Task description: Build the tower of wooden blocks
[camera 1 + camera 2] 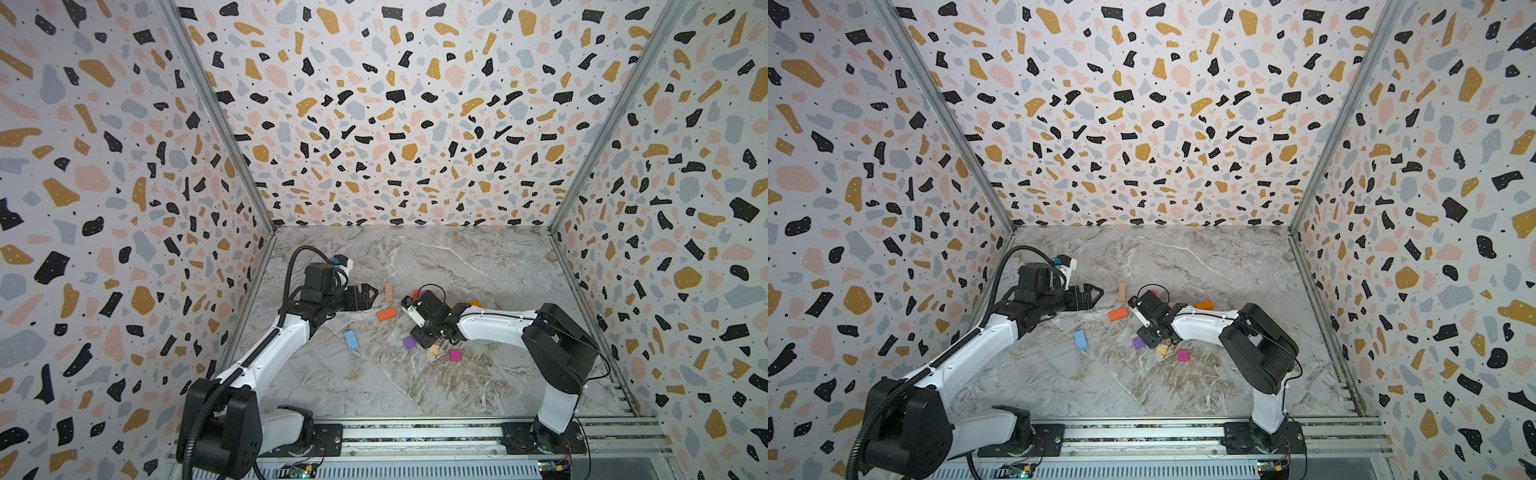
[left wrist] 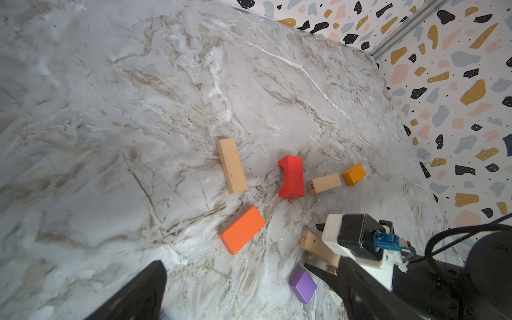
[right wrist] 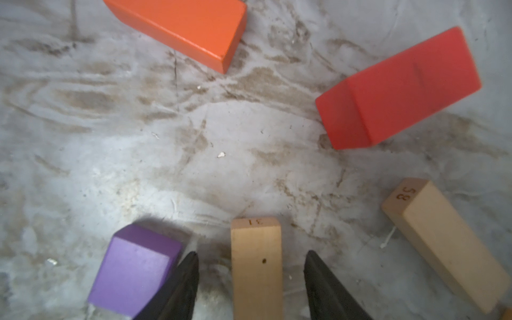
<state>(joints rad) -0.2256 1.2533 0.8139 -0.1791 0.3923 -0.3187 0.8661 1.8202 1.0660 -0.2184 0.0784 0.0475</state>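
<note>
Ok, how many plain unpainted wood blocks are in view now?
3. One long block lies apart, behind the orange block; block 58 lies beside the red block; block 31 sits inside the open right claw. The right arm may hide more.

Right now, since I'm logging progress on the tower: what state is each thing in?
Left end effector, open, empty.
Right end effector, open, straddling tan block 31.
Tan block 31, lying on table, ungripped.
Purple cube, on table, unstacked.
Orange block, flat, unstacked.
Red block, on table, unstacked.
Tan block 58, flat, unstacked.
</note>
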